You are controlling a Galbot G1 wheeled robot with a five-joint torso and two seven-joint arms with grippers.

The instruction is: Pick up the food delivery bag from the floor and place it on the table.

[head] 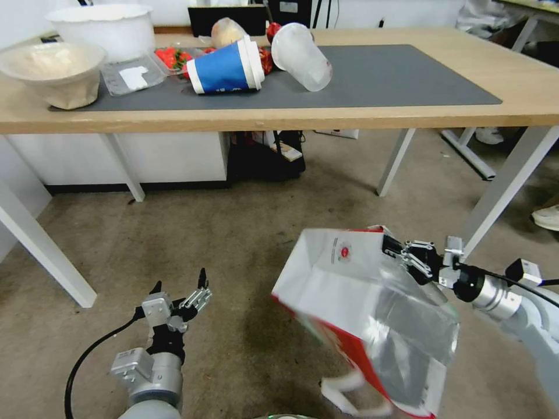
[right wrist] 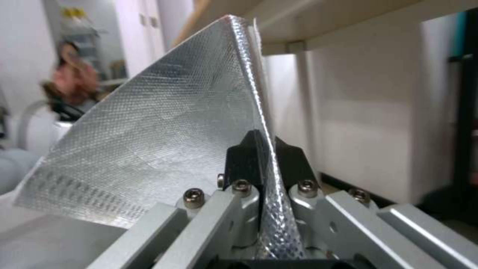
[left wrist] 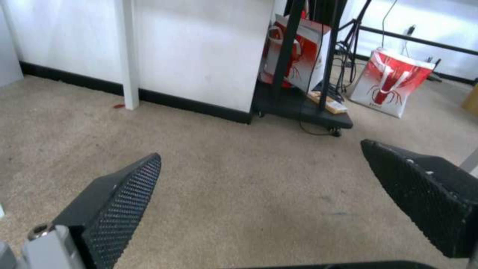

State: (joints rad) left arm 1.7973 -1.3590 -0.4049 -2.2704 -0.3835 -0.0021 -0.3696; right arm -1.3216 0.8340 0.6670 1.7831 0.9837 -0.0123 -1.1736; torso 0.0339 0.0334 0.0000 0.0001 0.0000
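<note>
The food delivery bag point(head: 349, 291), white with red sides and a silver foil lining, hangs tilted above the floor point(head: 244, 244) in the lower right of the head view. My right gripper point(head: 391, 247) is shut on its upper rim. In the right wrist view the two black fingers point(right wrist: 244, 158) pinch the foil edge of the bag point(right wrist: 149, 145). My left gripper point(head: 180, 284) hovers low at the lower left, open, with nothing between its fingers point(left wrist: 124, 194). The light-wood table point(head: 407, 110) with its dark grey mat point(head: 396, 75) spans the top of the head view.
On the table's left part lie a tipped blue cup point(head: 224, 67), a clear plastic cup point(head: 303, 55), a paper bowl point(head: 55, 73), a white tub point(head: 105, 26) and food trays. White table legs point(head: 506, 186) stand ahead. Other red-and-white bags point(left wrist: 388, 82) stand under the table.
</note>
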